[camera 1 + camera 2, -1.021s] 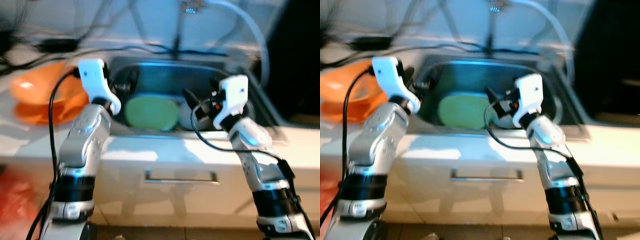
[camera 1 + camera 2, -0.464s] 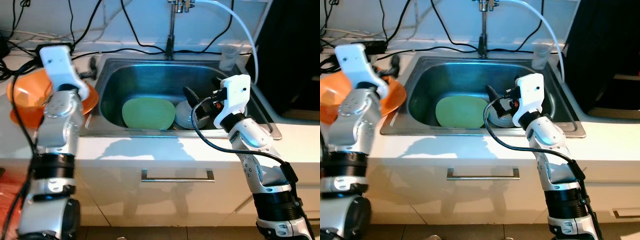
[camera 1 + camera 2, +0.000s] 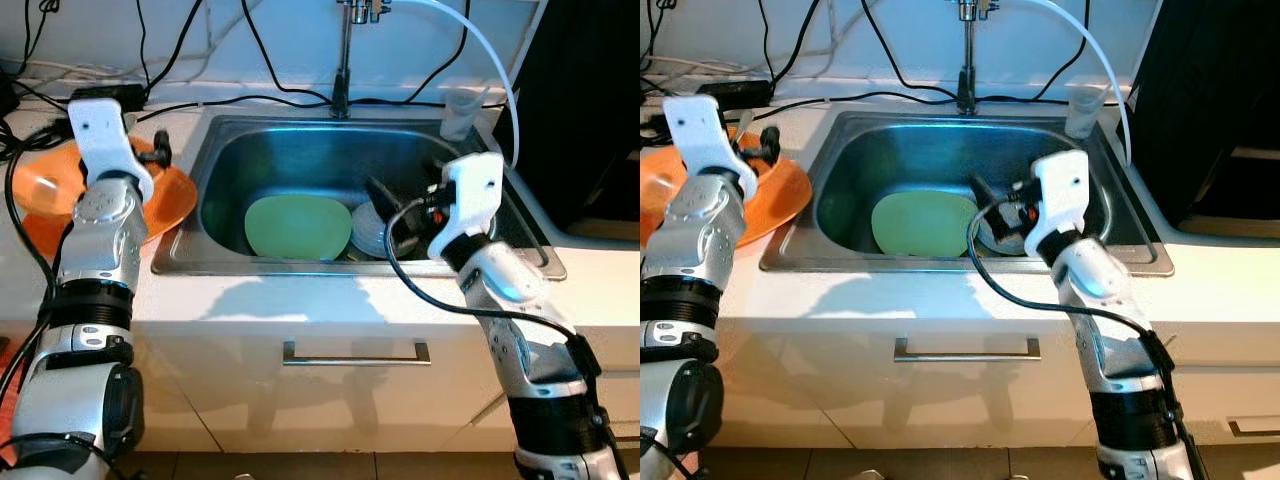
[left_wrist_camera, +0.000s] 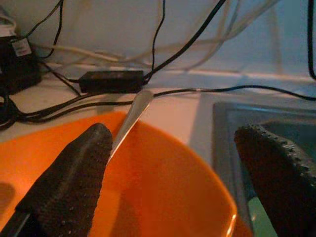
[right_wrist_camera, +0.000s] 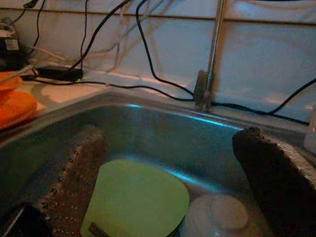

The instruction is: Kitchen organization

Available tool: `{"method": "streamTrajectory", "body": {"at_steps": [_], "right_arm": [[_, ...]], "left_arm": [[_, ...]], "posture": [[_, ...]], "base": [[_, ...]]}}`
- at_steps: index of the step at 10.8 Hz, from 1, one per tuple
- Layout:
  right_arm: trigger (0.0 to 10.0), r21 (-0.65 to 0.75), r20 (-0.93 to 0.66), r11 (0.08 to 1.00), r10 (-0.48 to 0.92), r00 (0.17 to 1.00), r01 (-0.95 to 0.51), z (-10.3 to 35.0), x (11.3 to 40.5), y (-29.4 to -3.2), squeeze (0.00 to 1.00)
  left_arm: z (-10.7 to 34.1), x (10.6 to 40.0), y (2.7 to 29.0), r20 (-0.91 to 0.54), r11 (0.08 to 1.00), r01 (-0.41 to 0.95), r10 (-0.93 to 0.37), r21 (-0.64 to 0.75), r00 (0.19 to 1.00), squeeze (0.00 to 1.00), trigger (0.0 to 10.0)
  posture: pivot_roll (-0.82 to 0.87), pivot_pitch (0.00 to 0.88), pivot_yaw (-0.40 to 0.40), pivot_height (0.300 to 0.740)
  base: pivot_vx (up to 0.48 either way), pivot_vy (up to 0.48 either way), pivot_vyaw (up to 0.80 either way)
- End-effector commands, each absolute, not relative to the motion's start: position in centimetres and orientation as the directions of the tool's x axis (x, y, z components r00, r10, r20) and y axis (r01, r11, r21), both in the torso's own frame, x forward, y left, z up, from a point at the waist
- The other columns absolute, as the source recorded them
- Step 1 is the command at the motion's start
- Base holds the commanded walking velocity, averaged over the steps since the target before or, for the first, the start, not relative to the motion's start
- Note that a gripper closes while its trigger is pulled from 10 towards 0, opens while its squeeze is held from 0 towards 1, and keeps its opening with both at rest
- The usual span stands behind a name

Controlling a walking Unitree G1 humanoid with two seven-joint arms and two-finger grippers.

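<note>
A pale green plate lies flat in the steel sink, with an upturned white bowl touching its right side. On the counter left of the sink an orange bowl rests on an orange plate. A silver utensil handle leans on the bowl's far rim. My left gripper hovers open over the orange bowl's right rim, holding nothing. Open and empty, my right gripper hangs over the right part of the sink, well above the white bowl.
A tap stands behind the sink, and a white hose arcs to the right. A clear cup sits at the sink's back right corner. Black cables and a power adapter cross the counter behind the bowl. A dark appliance stands at the right.
My left gripper has swung left from the sink's left edge to above the orange bowl. The right gripper has stayed over the sink. The blurred view has steadied.
</note>
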State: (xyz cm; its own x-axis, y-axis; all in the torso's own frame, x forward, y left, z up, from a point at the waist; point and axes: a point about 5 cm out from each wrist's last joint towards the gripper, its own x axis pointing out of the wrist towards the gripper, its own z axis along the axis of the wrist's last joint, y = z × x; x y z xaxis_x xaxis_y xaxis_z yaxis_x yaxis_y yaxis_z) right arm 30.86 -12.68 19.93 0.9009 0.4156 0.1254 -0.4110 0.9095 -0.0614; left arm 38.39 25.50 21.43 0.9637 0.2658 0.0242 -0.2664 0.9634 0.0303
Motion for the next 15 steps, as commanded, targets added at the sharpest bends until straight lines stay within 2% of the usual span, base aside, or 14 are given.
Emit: {"method": "streamTrajectory", "body": {"at_steps": [1,3,7,10,14,15], "right_arm": [[10.0,-0.051,0.13,0.901,0.433,0.892,-0.43,20.1,30.4,-12.4,1.0],[10.0,-0.054,0.124,0.87,0.492,0.862,-0.489,20.0,29.6,-11.5,1.0],[10.0,-0.041,0.113,0.857,0.514,0.85,-0.513,20.0,29.2,-11.1,1.0],[10.0,-0.045,0.092,0.781,0.625,0.775,-0.624,19.7,27.9,-9.7,0.97],[10.0,-0.045,0.093,0.768,0.64,0.762,-0.639,19.8,27.6,-9.5,0.98],[10.0,-0.045,0.093,0.769,0.639,0.764,-0.637,19.8,27.6,-9.6,0.97]], "left_arm": [[22.0,38.5,26.3,0.036,0.953,-0.301,0.3,0.036,0.953,0.0,10.0],[21.6,38.5,27.0,0.024,0.944,-0.324,0.323,0.055,0.946,0.0,10.0],[21.3,38.7,27.8,-0.02,0.943,-0.322,0.325,0.088,0.945,0.0,10.0],[21.3,38.9,28.2,-0.04,0.942,-0.32,0.325,0.101,0.945,0.0,10.0],[20.6,39.0,27.9,-0.069,0.949,-0.304,0.31,0.086,0.948,0.0,10.0],[20.5,39.0,28.0,-0.07,0.947,-0.306,0.313,0.095,0.947,0.0,10.0]], "posture": [[-0.03,0.0,0.048,0.74],[-0.03,0.0,0.049,0.74],[-0.03,0.0,0.059,0.74],[-0.03,0.0,0.072,0.74],[-0.04,0.0,0.076,0.74],[-0.04,0.0,0.076,0.74]], "base": [[0.0,0.0,0.0],[0.0,0.0,0.0],[0.0,0.0,0.0],[0.0,0.0,0.0],[0.0,0.0,0.74],[0.0,0.0,0.0]]}}
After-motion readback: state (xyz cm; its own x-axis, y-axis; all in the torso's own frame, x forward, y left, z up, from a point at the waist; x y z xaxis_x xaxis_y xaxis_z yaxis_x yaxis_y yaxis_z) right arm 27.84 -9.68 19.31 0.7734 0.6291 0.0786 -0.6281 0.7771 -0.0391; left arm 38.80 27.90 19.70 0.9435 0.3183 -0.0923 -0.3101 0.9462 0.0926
